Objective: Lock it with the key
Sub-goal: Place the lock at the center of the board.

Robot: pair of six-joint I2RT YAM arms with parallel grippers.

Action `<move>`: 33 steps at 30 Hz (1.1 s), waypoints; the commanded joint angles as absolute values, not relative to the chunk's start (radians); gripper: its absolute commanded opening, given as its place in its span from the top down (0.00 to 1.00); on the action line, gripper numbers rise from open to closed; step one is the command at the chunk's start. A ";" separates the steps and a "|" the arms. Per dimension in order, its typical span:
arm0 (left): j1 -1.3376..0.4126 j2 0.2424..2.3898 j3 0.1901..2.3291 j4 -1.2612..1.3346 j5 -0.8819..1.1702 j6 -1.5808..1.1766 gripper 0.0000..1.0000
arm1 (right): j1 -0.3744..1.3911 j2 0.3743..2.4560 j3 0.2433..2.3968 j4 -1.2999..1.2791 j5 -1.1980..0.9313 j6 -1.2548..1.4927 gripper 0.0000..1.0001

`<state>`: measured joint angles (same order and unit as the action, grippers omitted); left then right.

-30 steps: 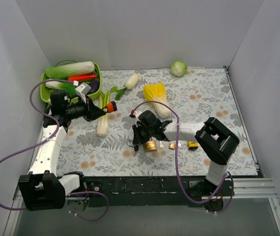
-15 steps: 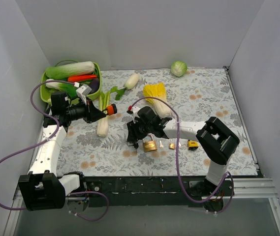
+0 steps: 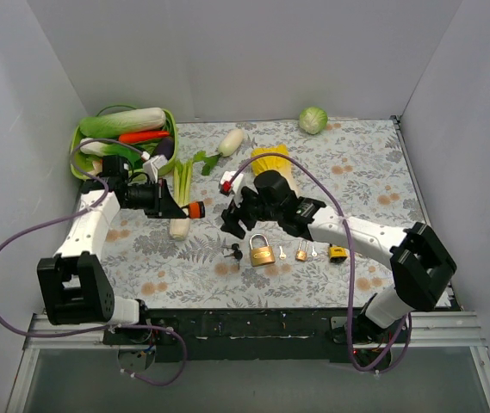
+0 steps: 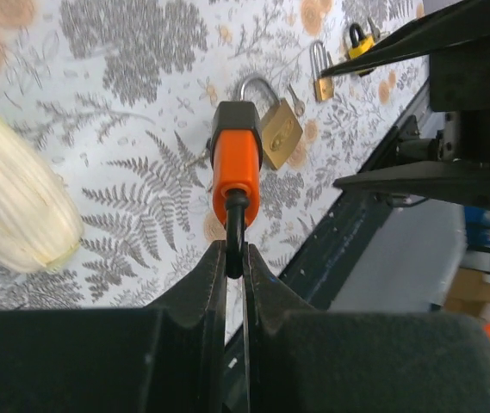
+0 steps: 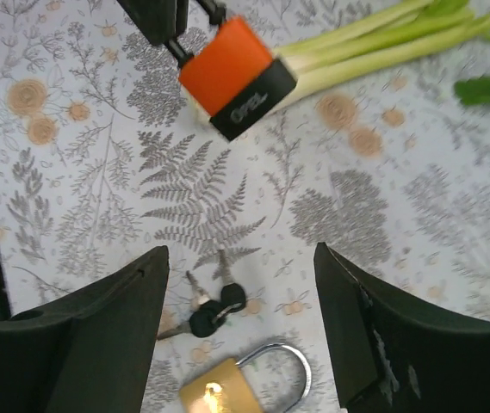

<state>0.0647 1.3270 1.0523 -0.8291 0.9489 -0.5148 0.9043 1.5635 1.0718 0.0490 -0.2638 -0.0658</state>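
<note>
An orange padlock (image 3: 195, 209) (image 4: 234, 168) (image 5: 236, 77) hangs above the mat, and my left gripper (image 3: 176, 206) (image 4: 234, 258) is shut on its black shackle. Two black-headed keys (image 3: 234, 251) (image 5: 214, 308) lie on the mat on one ring. They sit just left of a brass padlock (image 3: 262, 252) (image 4: 279, 129) (image 5: 227, 391) whose shackle stands up. My right gripper (image 3: 238, 222) (image 5: 240, 284) hovers open above the keys, holding nothing, its fingers (image 5: 98, 344) wide on either side of them.
Right of the brass padlock lie a small brass padlock (image 3: 300, 253), two small silver keys (image 3: 282, 253) and a yellow-black padlock (image 3: 338, 253). A green basket (image 3: 78, 138) of vegetables stands back left. Leek (image 3: 181, 176), daikon (image 3: 178, 226), yellow cabbage (image 3: 272, 162) and green cabbage (image 3: 313, 119) lie around.
My right gripper has opened and pulled up and back from the brass padlock, and the black keys now lie on the mat. The left gripper moved the orange padlock slightly down.
</note>
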 commanded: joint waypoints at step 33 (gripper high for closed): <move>0.014 1.399 1.173 -1.160 1.109 -0.293 1.00 | 1.049 1.724 1.345 -0.032 -0.227 -0.669 0.23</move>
